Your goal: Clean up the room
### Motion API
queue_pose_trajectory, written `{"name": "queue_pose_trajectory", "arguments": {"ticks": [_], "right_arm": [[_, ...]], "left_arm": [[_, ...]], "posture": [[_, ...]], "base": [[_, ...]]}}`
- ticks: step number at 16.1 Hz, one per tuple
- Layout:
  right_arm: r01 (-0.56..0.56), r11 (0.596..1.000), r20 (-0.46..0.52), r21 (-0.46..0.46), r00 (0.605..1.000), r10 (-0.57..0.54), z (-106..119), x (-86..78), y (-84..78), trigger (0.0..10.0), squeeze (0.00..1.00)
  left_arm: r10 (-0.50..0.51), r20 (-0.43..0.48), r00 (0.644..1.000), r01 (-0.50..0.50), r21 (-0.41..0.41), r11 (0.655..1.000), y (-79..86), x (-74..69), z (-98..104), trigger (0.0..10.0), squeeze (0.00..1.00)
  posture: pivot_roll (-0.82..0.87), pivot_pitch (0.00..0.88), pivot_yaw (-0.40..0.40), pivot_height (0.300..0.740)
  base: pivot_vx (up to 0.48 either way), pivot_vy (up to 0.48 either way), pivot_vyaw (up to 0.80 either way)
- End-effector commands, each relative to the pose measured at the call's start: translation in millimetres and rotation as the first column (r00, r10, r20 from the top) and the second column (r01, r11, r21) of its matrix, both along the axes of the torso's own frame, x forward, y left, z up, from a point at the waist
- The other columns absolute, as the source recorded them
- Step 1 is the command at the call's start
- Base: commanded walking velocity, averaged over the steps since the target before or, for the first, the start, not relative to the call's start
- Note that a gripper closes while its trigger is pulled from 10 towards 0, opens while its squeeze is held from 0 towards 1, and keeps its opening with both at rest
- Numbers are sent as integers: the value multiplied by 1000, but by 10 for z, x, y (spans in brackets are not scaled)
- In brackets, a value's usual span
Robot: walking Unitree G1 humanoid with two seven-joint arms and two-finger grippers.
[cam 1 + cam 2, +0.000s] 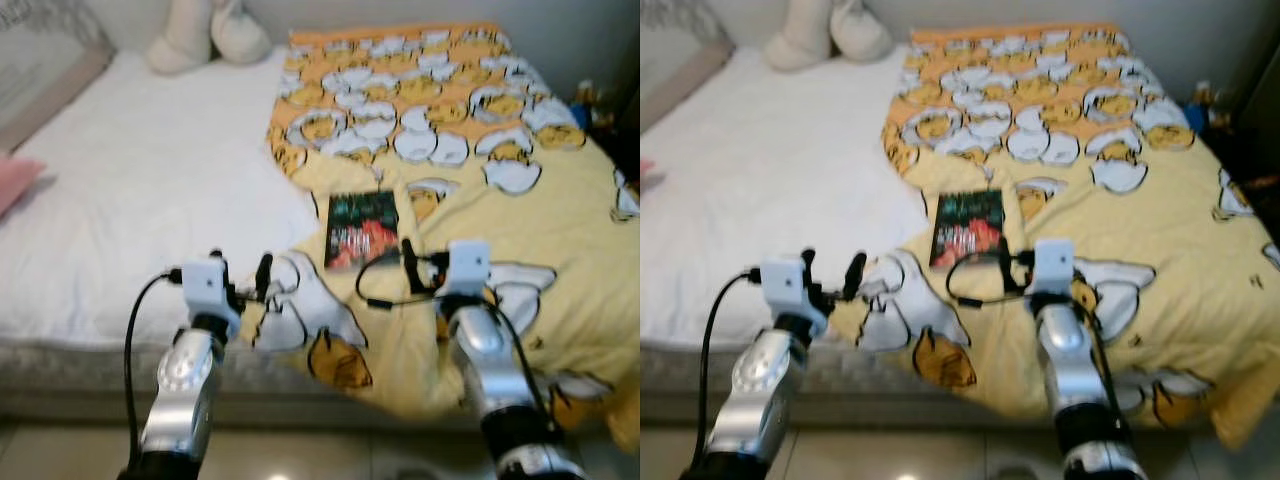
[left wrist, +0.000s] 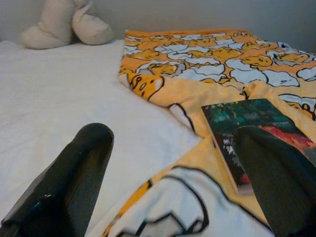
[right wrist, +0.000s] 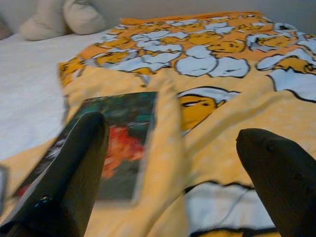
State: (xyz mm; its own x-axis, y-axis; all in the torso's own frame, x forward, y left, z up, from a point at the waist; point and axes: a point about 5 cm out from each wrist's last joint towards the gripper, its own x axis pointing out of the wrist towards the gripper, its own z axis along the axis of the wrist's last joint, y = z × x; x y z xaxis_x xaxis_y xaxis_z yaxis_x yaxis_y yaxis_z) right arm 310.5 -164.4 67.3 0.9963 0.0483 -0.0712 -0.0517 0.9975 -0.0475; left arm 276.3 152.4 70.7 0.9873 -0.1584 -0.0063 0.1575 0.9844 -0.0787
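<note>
Book [image 1: 361,230] lay just ahead of my right gripper [image 3: 173,163] — long axis running away from the jaws — left gripper [image 2: 173,168] farther off; both jaws spread, empty.

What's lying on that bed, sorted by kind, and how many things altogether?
Books: 1, the dark book on the blanket.
Blankets: 1, the yellow cartoon blanket.
Cream cushions: 2, the pair at the head of the bed.
Pink items: 1, a pink thing at the robot's left edge, too cut off to identify.
Pillows: 1, the large one at the bed's far left corner.
Total: 6
</note>
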Motion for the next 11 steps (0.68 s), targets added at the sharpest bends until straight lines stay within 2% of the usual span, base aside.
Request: {"name": "queue_pose_trajectory", "arguments": {"ticks": [1,2,3,7,8,11], "right_arm": [[18,1000,-1,1,1000,-18,3,5,-39,10000,0],[20,1000,-5,1,1000,-20,-1,4,-37,10000,0],[19,1000,-8,4,1000,-19,-5,3,-30,10000,0],[36,999,0,6,999,-36,2,2,-56,10000,0],[35,999,2,-5,999,-35,4,2,-57,10000,0],[42,999,6,-6,999,-42,3,3,-51,10000,0]], "left_arm": [[-15,14,1000,15,3,1000,-38,26,44,10000,0],[-20,5,1000,20,5,1000,-39,27,36,10000,0],[-35,-3,999,35,-9,999,-55,30,31,10000,0],[-44,7,999,44,43,998,-68,48,51,10000,0],[-34,-8,999,35,58,998,-66,57,35,10000,0],[-39,-2,999,39,54,998,-58,64,50,10000,0]], "posture": [[-172,0,122,740],[-171,0,123,740],[-171,0,123,740],[-174,0,126,740],[-175,0,128,740],[-173,0,131,740]], "base": [[0,0,0],[0,0,-431],[0,431,-800],[0,479,-791],[0,0,-788],[0,0,0]]}}
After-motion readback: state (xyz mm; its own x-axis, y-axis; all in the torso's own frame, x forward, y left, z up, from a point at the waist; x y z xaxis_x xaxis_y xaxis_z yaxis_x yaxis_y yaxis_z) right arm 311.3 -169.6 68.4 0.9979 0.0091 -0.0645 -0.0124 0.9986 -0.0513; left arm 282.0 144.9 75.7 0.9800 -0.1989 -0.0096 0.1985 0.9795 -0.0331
